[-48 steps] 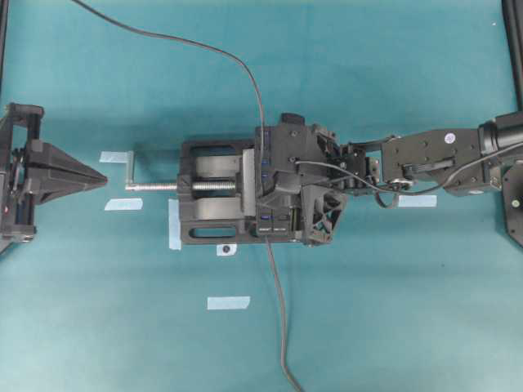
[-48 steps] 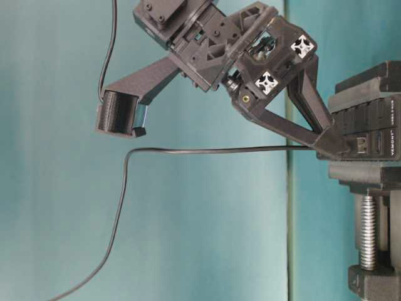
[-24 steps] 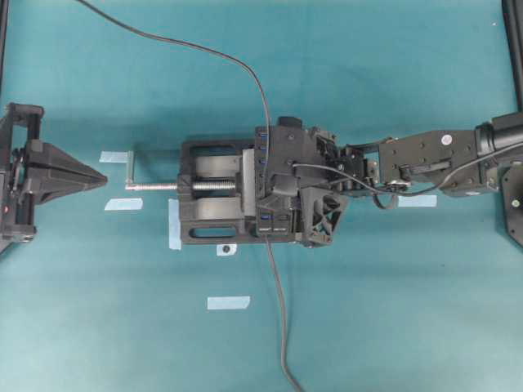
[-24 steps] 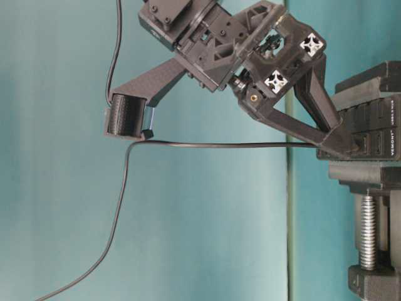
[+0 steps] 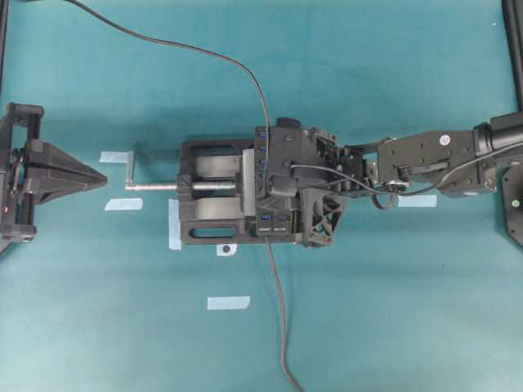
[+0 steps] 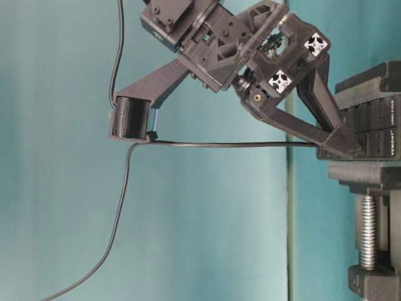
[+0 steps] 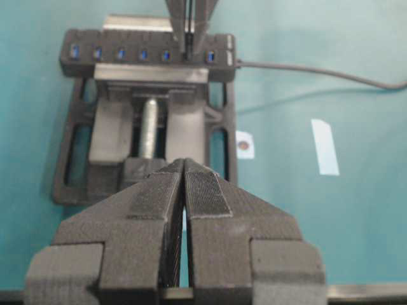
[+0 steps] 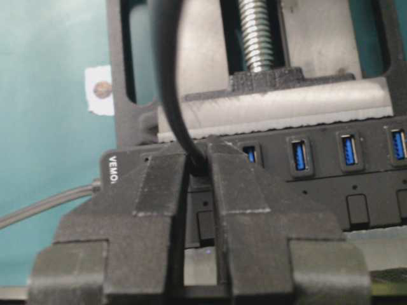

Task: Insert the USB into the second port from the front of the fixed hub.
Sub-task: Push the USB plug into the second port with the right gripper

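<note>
The right hand is pinched closed, its arm stretched inward; the left hand rests closed.

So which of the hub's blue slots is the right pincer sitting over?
The second from the cable end of the hub, where the right pincer comes down; the other slots show clear blue.

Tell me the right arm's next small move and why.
Probably open and let go of the USB at the fixed hub. The right gripper pinches its cable at the second slot from the end, its fingers on the hub's face; seating is hidden.

Probably a robotics lab: teal-covered bench, clamped vise.
</note>
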You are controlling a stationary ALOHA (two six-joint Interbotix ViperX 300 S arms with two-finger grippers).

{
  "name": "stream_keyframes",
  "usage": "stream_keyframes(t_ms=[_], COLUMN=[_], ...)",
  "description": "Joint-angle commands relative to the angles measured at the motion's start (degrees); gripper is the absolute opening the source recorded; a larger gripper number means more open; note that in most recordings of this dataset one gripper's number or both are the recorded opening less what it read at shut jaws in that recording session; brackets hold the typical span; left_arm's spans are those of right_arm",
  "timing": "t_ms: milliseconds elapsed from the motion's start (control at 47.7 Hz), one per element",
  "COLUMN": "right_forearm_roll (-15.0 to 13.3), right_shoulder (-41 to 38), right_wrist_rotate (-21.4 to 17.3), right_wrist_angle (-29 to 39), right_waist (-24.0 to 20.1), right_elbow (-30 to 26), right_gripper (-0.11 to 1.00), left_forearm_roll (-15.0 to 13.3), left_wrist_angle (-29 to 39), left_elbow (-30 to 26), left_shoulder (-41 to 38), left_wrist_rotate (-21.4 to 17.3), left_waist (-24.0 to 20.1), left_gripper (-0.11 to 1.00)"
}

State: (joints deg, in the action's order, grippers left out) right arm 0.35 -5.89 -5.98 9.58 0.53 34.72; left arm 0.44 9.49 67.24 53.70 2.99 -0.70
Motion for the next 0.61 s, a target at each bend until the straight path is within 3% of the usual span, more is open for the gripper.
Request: stream_keyframes(t_ms=[0, 587], right_forearm_roll=[-0.1, -0.1], right_shoulder=[-0.5, 0.4], right_wrist_rotate=[-0.1, -0.4], right_wrist_angle=[1.1, 0.8], right_waist=[-0.2, -0.2], right_elbow=[0.3, -1.4], right_gripper=[0.06, 0.06], left_forearm_roll=[0.2, 0.2], left_wrist_angle=[-0.5, -0.5], left_elbow=[-0.6, -0.6], left_shoulder=[-0.2, -0.2], left_wrist_rotate=[0.0, 0.0], left_waist=[-0.1, -0.1], left_gripper=[0.0, 0.0])
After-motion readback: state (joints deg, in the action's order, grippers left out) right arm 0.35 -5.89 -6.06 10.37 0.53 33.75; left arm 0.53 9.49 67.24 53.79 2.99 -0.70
